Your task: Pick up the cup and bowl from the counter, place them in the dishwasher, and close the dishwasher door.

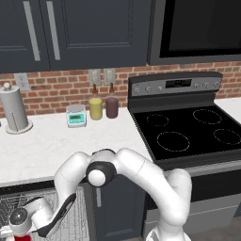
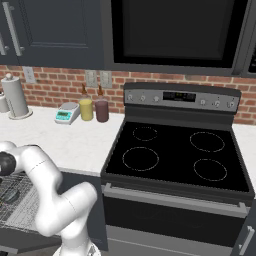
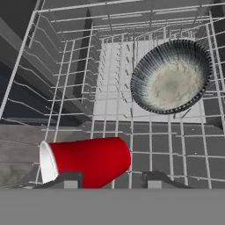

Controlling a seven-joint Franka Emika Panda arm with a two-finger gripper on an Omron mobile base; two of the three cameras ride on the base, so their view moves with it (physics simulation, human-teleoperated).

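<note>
Two dishes sit in the grey-white wire rack (image 3: 105, 105) of the dishwasher (image 1: 47, 212): a small red tapered plastic cup (image 3: 88, 160) on its side at seven o'clock in the hand view, white rim leftward, and a shallow dark blue-and-cream ribbed ceramic bowl (image 3: 172, 77) at two o'clock. The gripper (image 3: 110, 178) hangs over the cup, fingers spread either side, not pinching it.

No text, label, brand or number can be read anywhere. The stove's control panel (image 2: 180, 96) carries a small display, but its marks are too blurred to make out. The kitchen scale (image 1: 76, 116) has a teal face whose readout is likewise illegible.
</note>
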